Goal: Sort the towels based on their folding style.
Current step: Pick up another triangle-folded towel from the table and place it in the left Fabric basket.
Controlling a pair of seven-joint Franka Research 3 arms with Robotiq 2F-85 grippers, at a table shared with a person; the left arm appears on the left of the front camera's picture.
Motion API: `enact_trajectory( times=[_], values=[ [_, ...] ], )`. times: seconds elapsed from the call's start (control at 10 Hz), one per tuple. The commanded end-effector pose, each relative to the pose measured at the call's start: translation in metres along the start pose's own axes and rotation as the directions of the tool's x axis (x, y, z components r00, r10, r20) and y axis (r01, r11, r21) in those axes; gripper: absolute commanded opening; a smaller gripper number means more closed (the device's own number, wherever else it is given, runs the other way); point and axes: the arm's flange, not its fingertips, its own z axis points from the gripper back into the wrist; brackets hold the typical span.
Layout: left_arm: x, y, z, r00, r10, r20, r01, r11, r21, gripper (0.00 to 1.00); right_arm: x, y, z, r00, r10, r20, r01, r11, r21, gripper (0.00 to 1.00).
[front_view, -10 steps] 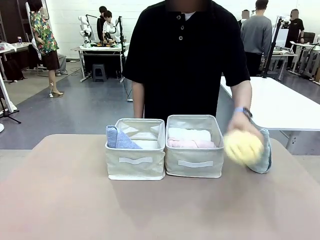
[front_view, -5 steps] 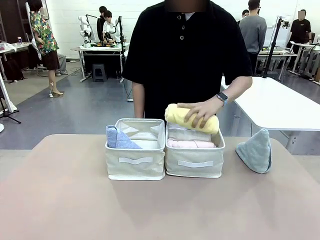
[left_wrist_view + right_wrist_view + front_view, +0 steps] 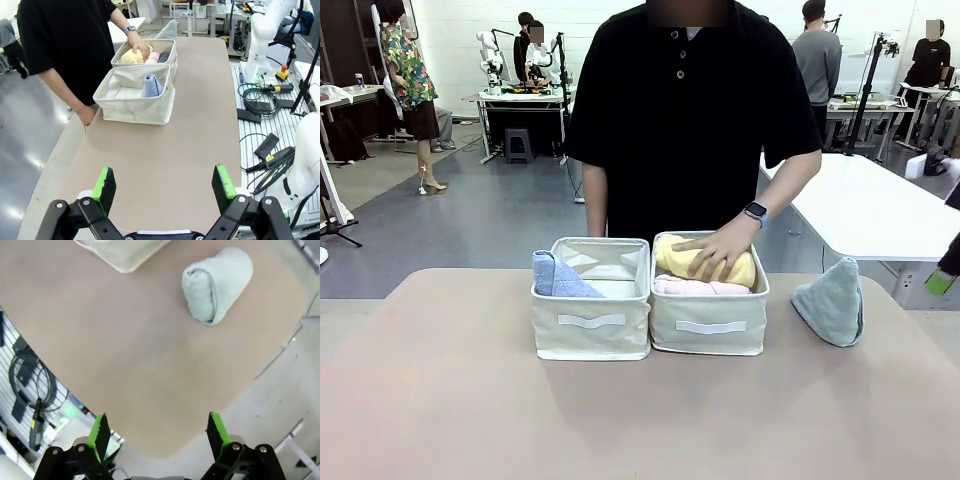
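Front view: person's hand (image 3: 715, 255) pressing yellow rolled towel (image 3: 744, 271) into right cream basket (image 3: 710, 328); pale teal cone towel (image 3: 832, 302) standing just right of basket.
Left wrist view: left gripper (image 3: 164, 187) hanging wide, empty, well short of basket.
Right wrist view: right gripper (image 3: 156, 432) gaping wide, empty; teal towel lying near basket corner.

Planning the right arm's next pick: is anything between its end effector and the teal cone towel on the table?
Nothing visible. Only bare table lies between the open right end effector and the teal cone towel. The person's hand is in the right basket, on the yellow towel.
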Motion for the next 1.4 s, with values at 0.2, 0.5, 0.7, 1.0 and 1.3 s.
enact_trajectory(
  times=[0.2, 0.5, 0.7, 1.0, 1.3],
  values=[
    [0.001, -0.001, 0.001, 1.0, -0.001, 0.009, 0.001, 1.0, 0.007, 1.0, 0.0, 0.0, 0.0, 1.0, 0.0, 0.0, 0.0, 1.0, 0.0, 1.0],
    [0.001, -0.001, 0.001, 1.0, -0.001, 0.009, 0.001, 1.0, 0.007, 1.0, 0.0, 0.0, 0.0, 1.0, 0.0, 0.0, 0.0, 1.0, 0.0, 1.0],
    [0.001, -0.001, 0.001, 1.0, -0.001, 0.009, 0.001, 1.0, 0.007, 1.0, 0.019, 0.019, -0.002, 0.992, -0.121, -0.025, 0.118, 0.989, -0.093, 1.0],
    [0.001, -0.001, 0.001, 1.0, -0.001, 0.009, 0.001, 1.0, 0.007, 1.0, 0.077, 0.062, -0.012, 0.958, -0.273, -0.089, 0.229, 0.913, -0.339, 1.0],
    [0.001, -0.001, 0.001, 1.0, -0.001, 0.009, 0.001, 1.0, 0.007, 1.0, 0.115, 0.074, -0.035, 0.961, -0.243, -0.132, 0.192, 0.93, -0.313, 1.0]
  ],
)
